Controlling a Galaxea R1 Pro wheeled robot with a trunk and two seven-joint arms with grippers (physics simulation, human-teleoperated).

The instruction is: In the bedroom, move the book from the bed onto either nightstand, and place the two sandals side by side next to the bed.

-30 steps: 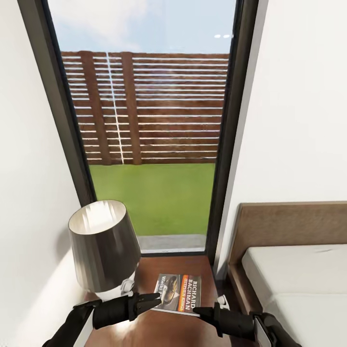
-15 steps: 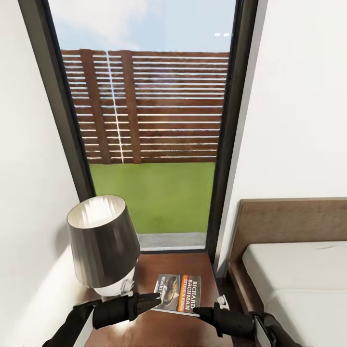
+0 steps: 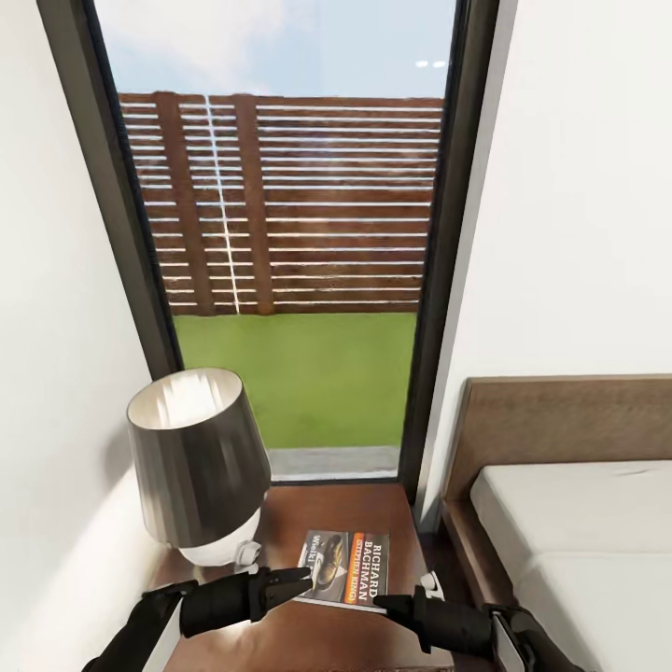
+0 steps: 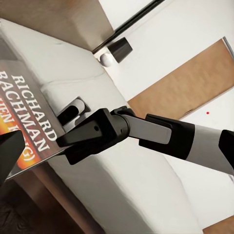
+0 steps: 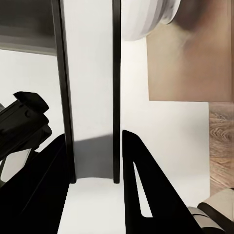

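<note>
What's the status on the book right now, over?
Book held above nightstand. Left gripper and right gripper at its near edge. Lamp beside it.

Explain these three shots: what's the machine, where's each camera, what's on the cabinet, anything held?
It's a simulated two-armed robot. The big picture comes from its head camera, looking down at a nightstand between a glass door and the bed. The other two come from cameras by each wrist. On the nightstand stands a lamp; the book is held above it. The right gripper grips the book's near edge. The left gripper hovers beside the book, holding nothing visible.
</note>
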